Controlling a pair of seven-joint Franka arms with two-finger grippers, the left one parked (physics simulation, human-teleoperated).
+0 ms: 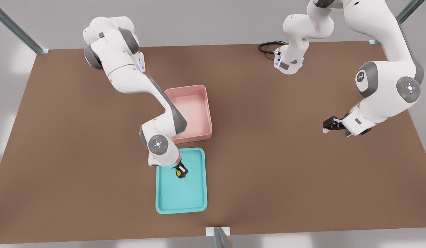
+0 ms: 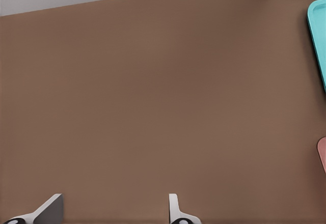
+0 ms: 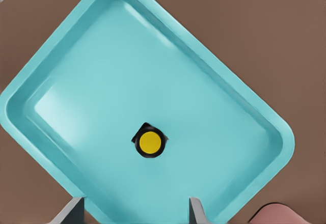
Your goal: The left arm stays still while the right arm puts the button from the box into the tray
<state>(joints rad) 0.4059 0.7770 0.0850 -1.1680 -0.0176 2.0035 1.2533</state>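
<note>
while the button point(image 3: 151, 141) lies in the tray point(image 3: 66, 71), the tool point(image 3: 136, 211) hangs above, spread open, holding nothing.

My gripper point(image 1: 181, 171) over the tray point(image 1: 195, 193): only two finger tips point(image 3: 74, 211) show in the right wrist view, the rest cut off by the frame edge. Front view: my wrist covers the tray's near-box left corner and the box point(image 1: 195, 103) corner nearest it; my forearm hides part of the box's left wall. Button point(image 1: 179, 174): black body well clear of my fingers, round yellow top plain to see. Right wrist view: box is a pink sliver point(image 3: 277, 215) at the frame edge. The button rests on the tray floor.
</note>
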